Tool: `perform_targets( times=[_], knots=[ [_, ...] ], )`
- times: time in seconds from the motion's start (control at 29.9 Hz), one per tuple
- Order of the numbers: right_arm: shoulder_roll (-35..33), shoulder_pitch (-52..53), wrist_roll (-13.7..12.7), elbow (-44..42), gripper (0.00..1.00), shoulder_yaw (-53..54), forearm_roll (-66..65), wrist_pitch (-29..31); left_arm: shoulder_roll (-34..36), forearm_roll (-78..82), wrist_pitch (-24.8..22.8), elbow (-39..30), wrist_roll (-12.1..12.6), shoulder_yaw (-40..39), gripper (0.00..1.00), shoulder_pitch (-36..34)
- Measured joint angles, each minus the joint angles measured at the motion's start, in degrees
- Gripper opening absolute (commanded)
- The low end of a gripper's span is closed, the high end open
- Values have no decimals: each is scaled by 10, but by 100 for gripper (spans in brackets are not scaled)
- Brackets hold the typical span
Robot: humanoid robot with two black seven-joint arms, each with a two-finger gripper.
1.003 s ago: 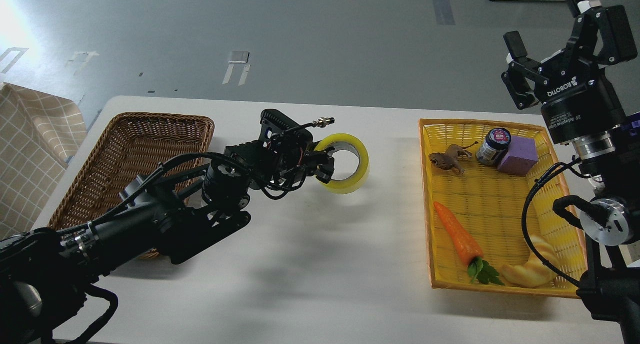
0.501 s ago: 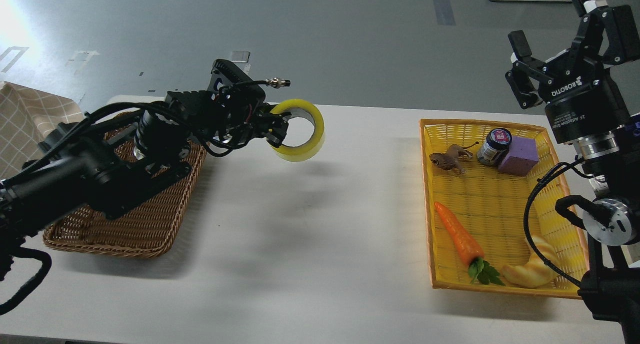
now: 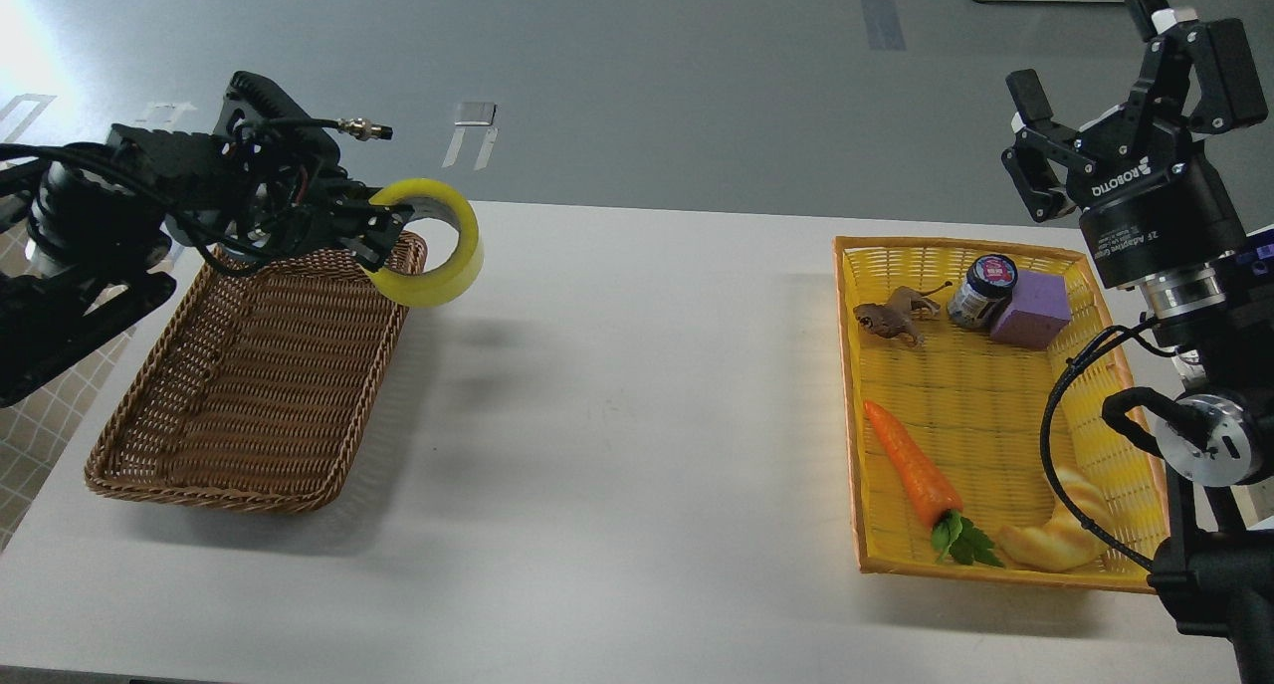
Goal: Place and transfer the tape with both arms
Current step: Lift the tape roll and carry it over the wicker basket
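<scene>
The yellow tape roll [image 3: 438, 276] hangs in the air over the far right corner of the brown wicker basket [image 3: 249, 385]. My left gripper [image 3: 383, 234] is shut on the roll's left wall, one finger inside the ring and one outside. My right gripper [image 3: 1100, 57] is open and empty, raised high above the far right corner of the yellow basket [image 3: 995, 405].
The yellow basket holds a toy carrot [image 3: 911, 470], a croissant [image 3: 1055, 535], a purple block [image 3: 1030, 311], a small jar [image 3: 980, 291] and a brown toy animal [image 3: 896, 318]. The brown basket has nothing in it. A checked cloth [image 3: 40, 405] lies at the left edge.
My left arm has carried the tape up and to the left, from the table's middle to above the brown basket's corner. My right arm has barely moved.
</scene>
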Motion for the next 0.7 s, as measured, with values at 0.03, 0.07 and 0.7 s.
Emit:
perform_targets(
  times=[0.03,0.07,0.7],
  knots=[
    [0,0,0,-1,100,0,0,0,14,0,0,1,-10,0,0,0],
    [0,0,0,-2,100,0,0,1,29,0,0,1,-23,0,0,0],
    [5,-4,-1,-3,100,-9,0,1,102,0,24,92,-97,13,0,64]
  ],
)
